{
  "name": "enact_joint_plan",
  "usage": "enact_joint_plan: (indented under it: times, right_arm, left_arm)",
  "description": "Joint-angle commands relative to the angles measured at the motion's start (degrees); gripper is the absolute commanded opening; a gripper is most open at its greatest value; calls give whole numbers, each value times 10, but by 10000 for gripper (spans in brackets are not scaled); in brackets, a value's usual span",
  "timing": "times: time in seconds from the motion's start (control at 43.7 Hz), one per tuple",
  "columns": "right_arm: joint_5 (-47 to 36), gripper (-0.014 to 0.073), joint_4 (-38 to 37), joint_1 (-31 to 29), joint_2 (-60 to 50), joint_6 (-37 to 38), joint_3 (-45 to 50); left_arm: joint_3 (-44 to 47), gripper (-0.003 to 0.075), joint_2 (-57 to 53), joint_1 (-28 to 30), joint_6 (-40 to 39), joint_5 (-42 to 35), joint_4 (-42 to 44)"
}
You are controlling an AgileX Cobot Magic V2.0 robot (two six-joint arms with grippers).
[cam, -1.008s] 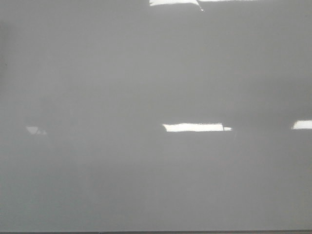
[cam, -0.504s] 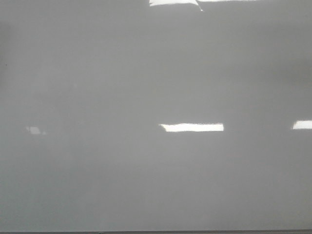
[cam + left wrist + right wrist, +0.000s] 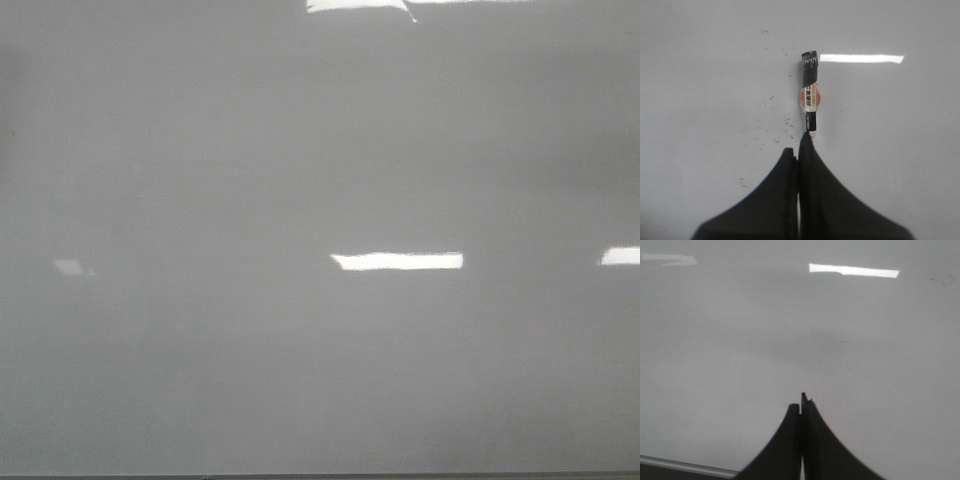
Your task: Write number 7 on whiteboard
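Closed and empty, the left tool (image 3: 799,152) appears only in its wrist view; right tool (image 3: 802,407) pressed together.

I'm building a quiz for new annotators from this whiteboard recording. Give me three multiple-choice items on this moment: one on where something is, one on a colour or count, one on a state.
1. Where is the marker?
A. Lying on a tray
B. On the whiteboard, beyond the left gripper's tips
C. Clamped in the right gripper

2. How many marker strokes show on the board in the front view?
A. None
B. One
C. Two

3. How do the right gripper's fingers stand?
A. Wide apart
B. Closed on a cloth
C. Closed together, no object visible between them

Answers:
1 B: the left wrist view shows the marker on the whiteboard, beyond the left gripper's tips.
2 A: only bright light reflections show there; the number 7 is not yet written.
3 C: the right gripper shows its fingers meeting.
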Motion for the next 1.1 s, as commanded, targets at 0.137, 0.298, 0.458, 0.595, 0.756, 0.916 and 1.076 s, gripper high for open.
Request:
enact_joint_plan:
  times: [0.137,0.298,0.458,0.595,0.756,0.916,1.076]
  right_arm:
    - [-25,267,3,23,19,-11,-20]
    - [-23,605,3,23,33,-11,-20]
    - [-25,662,4,23,47,-11,-20]
    - [-25,662,4,23,49,-11,-20]
    - [-26,662,4,23,49,-11,-20]
    - [-26,662,4,23,49,-11,-20]
    - [-26,662,4,23,49,-11,-20]
  left_arm:
    - [-15,47,35,-46,21,-17,-8]
    - [-15,328,67,-66,22,-13,-8]
    - [-15,509,119,-66,17,-25,-8]
    - [-15,510,175,-66,11,-55,-8]
    - [-25,510,257,-66,-18,-105,-8]
    - [-65,510,343,-58,-19,-126,-12]
    - [-109,510,422,-38,-19,-135,-14]
